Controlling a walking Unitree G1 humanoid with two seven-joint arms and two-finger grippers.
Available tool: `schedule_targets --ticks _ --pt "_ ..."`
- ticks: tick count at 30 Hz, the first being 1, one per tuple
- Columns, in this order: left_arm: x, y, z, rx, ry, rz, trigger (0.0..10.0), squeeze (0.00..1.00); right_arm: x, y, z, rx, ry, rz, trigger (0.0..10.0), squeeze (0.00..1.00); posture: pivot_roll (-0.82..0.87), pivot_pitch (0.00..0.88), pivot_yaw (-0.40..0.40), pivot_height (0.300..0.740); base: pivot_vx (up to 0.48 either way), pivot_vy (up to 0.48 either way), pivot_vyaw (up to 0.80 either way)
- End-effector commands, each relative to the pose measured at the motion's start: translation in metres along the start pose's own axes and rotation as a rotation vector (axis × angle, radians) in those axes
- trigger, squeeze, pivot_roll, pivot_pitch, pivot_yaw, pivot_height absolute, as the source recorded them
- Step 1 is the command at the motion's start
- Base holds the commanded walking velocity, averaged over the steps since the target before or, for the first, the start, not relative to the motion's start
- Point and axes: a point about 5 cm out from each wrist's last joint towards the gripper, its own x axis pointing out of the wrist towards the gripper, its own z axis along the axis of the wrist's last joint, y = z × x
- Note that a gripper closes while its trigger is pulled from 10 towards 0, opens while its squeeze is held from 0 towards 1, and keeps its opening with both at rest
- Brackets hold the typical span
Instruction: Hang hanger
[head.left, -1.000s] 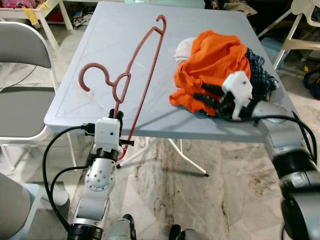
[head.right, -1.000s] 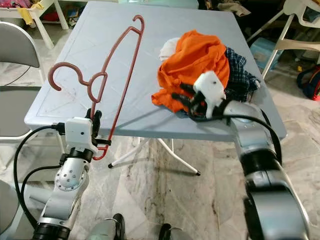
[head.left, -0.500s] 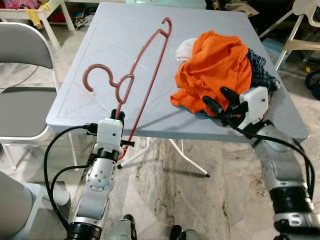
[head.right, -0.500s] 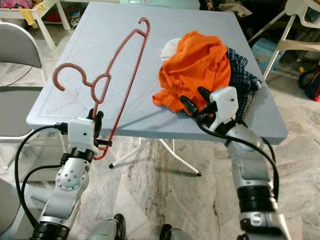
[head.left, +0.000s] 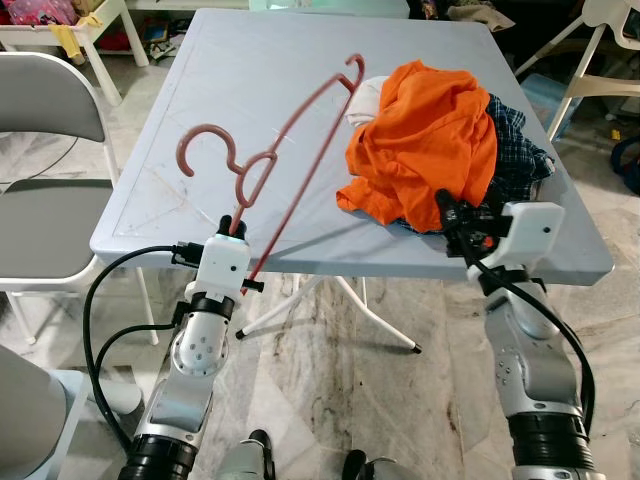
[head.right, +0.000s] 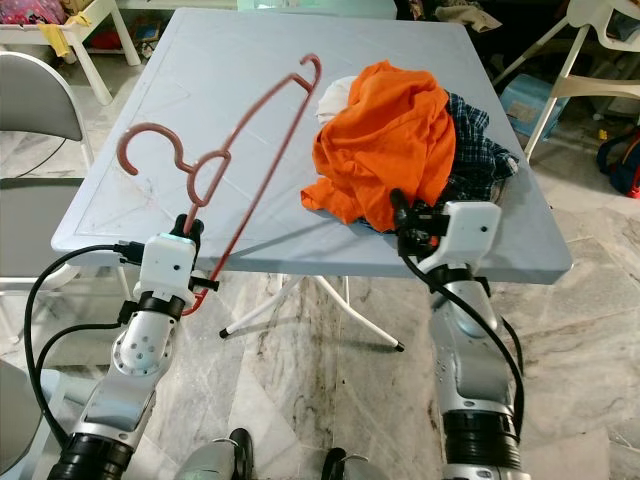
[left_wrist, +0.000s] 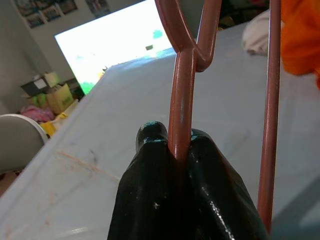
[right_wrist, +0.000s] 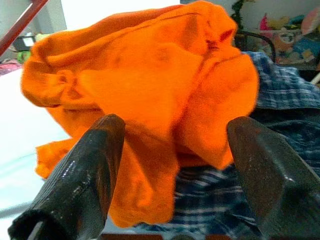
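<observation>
- While the hanger (head.left: 270, 170) is already gripped, the hanging is not yet done; no rail is in sight.
- The left gripper (left_wrist: 177, 150) is pinching a bar of the frame, jaws closed tight, holding the hanger tilted above the counter (head.left: 250, 80).
- The right gripper (right_wrist: 172, 200) is facing the orange shirt (head.left: 430, 130), jaws spread wide, gripping nothing.
- The hanger is looking thin, reddish-brown, bare.
</observation>
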Motion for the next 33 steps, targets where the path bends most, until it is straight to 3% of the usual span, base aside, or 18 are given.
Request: schedule_targets --ticks 1,11,26,33 --pt "0.003 0.004 0.002 0.020 0.005 0.038 10.0 0.00 0.004 0.009 0.000 -0.010 0.000 0.035 10.0 0.00 0.10 0.183 -0.026 0.740 0.000 0.000 0.00" --pt "0.005 0.013 0.000 0.046 0.006 0.087 10.0 0.00 0.006 0.016 -0.004 -0.006 0.018 0.051 10.0 0.00 0.12 0.171 -0.029 0.740 0.000 0.000 0.00" --pt "0.008 0.015 -0.003 0.041 0.026 0.094 10.0 0.00 0.005 0.011 -0.005 0.008 0.019 -0.002 10.0 0.00 0.11 0.185 -0.027 0.740 -0.274 0.000 0.00" --pt "0.008 0.020 -0.005 0.039 0.037 0.125 10.0 0.00 0.008 0.018 -0.006 0.009 0.029 0.015 10.0 0.00 0.12 0.179 -0.044 0.740 -0.274 0.000 0.00"
